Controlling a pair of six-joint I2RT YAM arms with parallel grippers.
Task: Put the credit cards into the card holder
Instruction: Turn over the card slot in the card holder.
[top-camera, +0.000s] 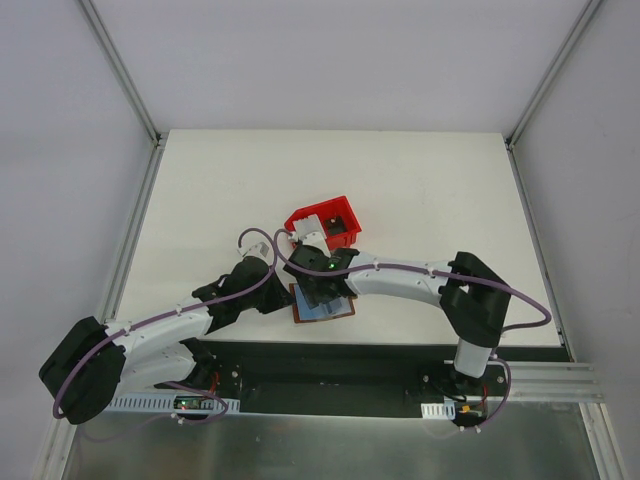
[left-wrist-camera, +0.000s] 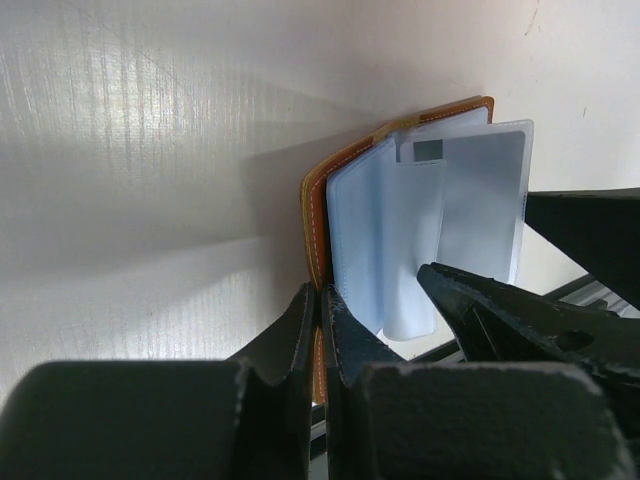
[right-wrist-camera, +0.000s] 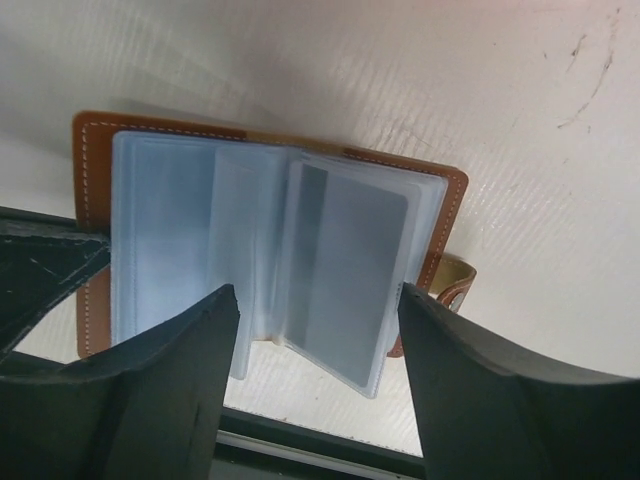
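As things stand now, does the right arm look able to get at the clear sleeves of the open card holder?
Probably yes. The right claw hangs open over the card holder, with nothing between them. The left claw pinches only the edge of the brown cover, leaving the clear sleeves exposed.

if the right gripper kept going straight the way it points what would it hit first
Most likely the open card holder: the right gripper is open with a finger on either side of its clear pockets. How near they are is unclear.
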